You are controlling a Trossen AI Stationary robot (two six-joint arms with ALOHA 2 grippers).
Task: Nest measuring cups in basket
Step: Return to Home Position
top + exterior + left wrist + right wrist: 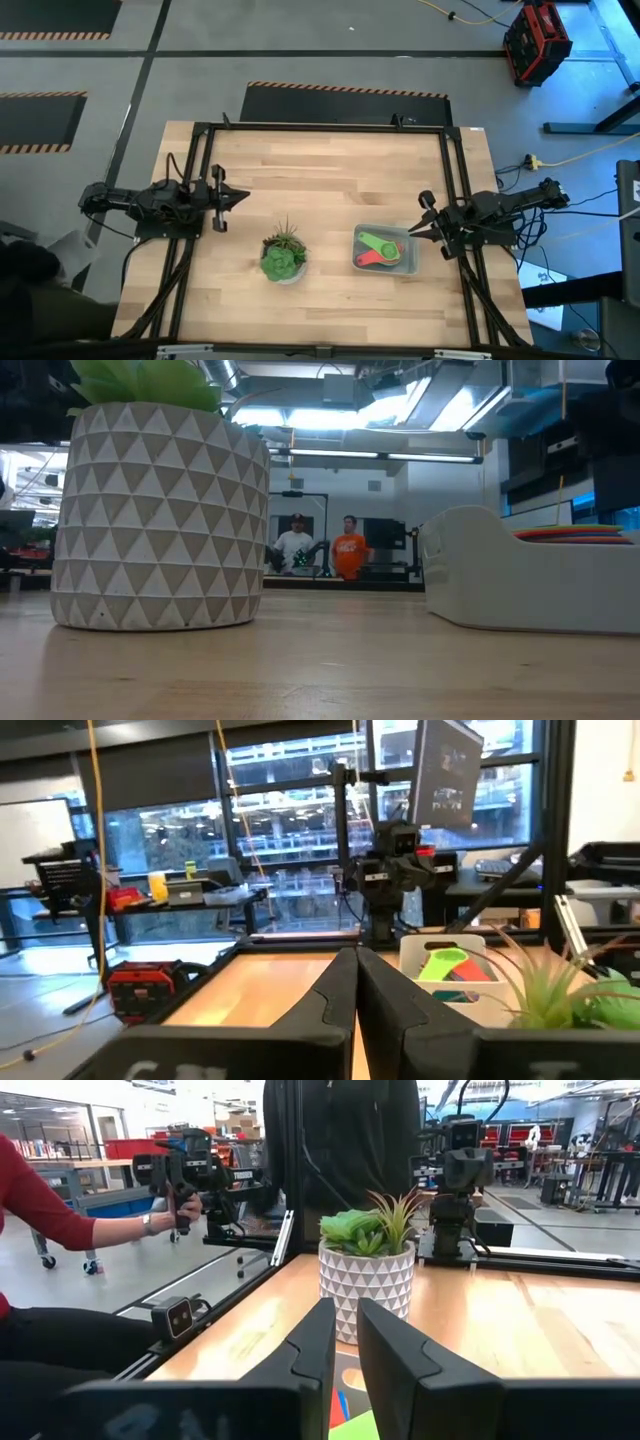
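The basket [411, 258], a pale translucent bin, stands on the table's right half. Several measuring cups [378, 250] lie stacked inside it, green on top of red and orange. Their rims show above the basket wall [530, 585] in the low view. My right gripper [413, 232] hovers level just right of the basket, its fingers [310, 1350] together but for a thin slit, with nothing between them. My left gripper [238, 197] hangs shut over the table's left part, pointing right, far from the basket [412, 952].
A spiky green plant [283, 255] in a white patterned pot [160, 515] stands left of the basket. Black frame rails [455, 180] run along the table's edges. Bare wood lies at the far half [330, 170]. Beyond the table, a person's hand [185, 1205] holds a device.
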